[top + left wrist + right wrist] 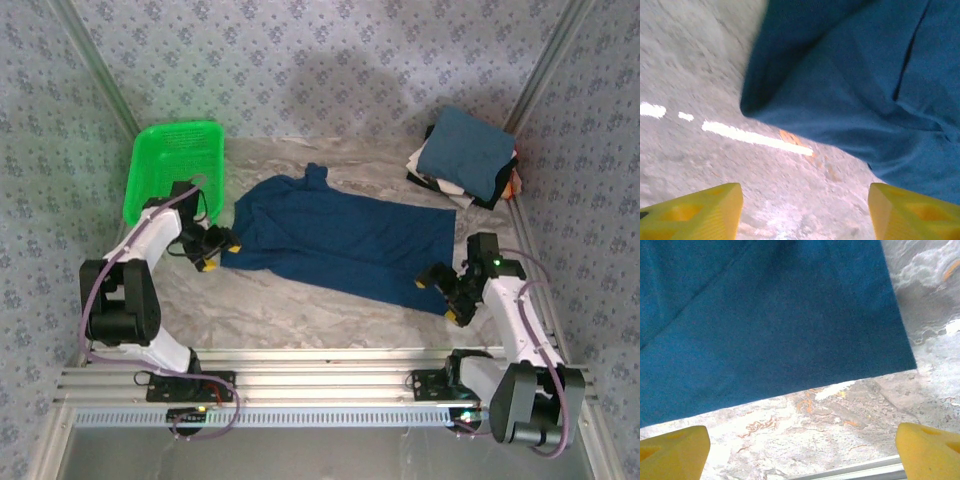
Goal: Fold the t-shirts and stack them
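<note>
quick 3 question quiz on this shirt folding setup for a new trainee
1. True or false: the left claw is clamped on the spread blue t-shirt.
2. What lies on top of the folded stack at the far right? A) a teal-blue shirt B) a yellow towel C) a red cap
3. Which part of the spread shirt is the right claw nearest?

Key:
1. False. Its jaws stand open with no cloth between them.
2. A.
3. Its near right corner.
</note>
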